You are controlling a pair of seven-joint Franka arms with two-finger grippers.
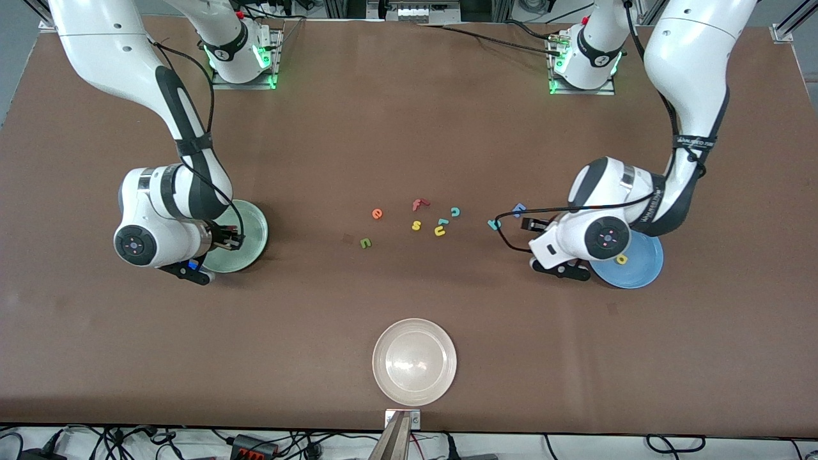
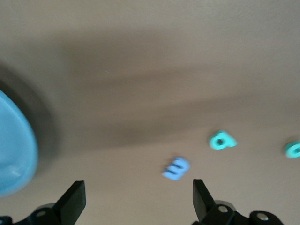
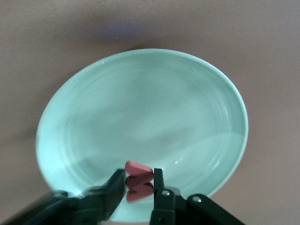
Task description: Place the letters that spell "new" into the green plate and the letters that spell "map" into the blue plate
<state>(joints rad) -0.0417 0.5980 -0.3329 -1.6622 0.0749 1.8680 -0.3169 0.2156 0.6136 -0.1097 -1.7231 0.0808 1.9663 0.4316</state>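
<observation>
On blue plate (image 1: 642, 268), one yellow a (image 1: 622, 259)

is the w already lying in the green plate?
No, the right claw holds the w pinched between its fingers above the green plate, which has nothing lying in it.

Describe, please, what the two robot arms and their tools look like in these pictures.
Both arms have glossy white shells with black joint sections, and round black end caps with a small pink-marked centre. Black cables run along each arm. Their bases glow green. The left tool and the right tool have black fingers; the right tool's finger mounts show small silver screws.
</observation>
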